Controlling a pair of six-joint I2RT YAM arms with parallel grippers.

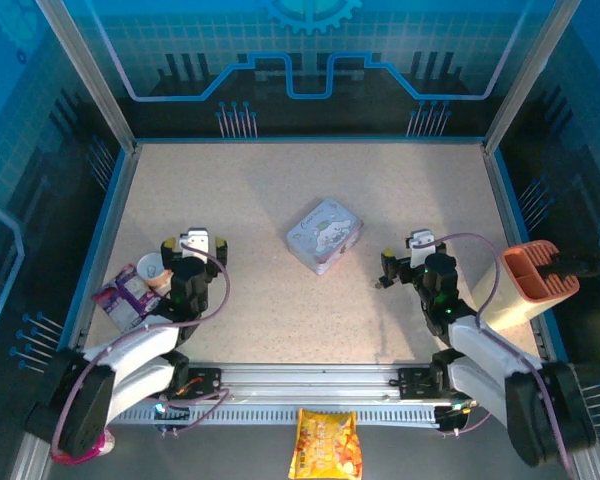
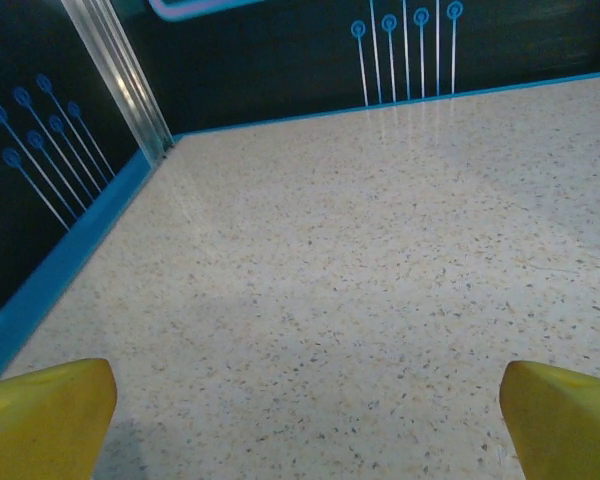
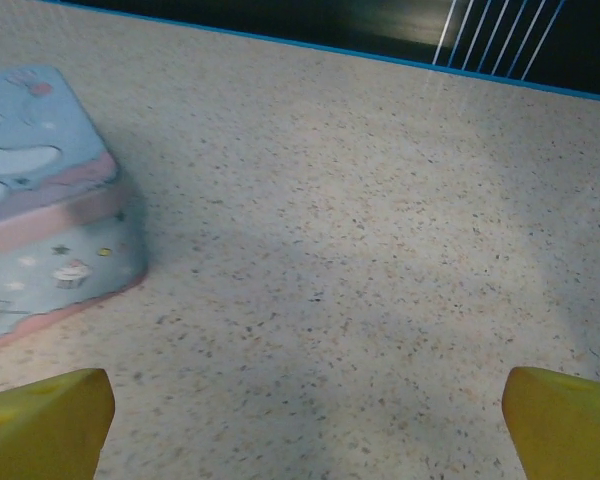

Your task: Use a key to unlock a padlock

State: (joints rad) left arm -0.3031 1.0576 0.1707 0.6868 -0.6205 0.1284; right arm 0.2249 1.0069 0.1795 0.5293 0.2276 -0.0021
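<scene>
Hovering over the counter [image 2: 330,250], left gripper [image 2: 300,425] and right gripper [image 3: 305,425] both gape empty; a padlock this task implies, presumably hard and slick, wants pinching across its body.

Overhead camera looks steeply down on the whole surface [image 1: 280,300]. Both wrist cameras sit low and close, facing forward across it; the right one shares the pale blue tin [image 3: 40,200] with the overhead.

A lab-style robot cell: speckled table [image 1: 280,300] inside blue-lit enclosure walls [image 1: 310,60].
</scene>
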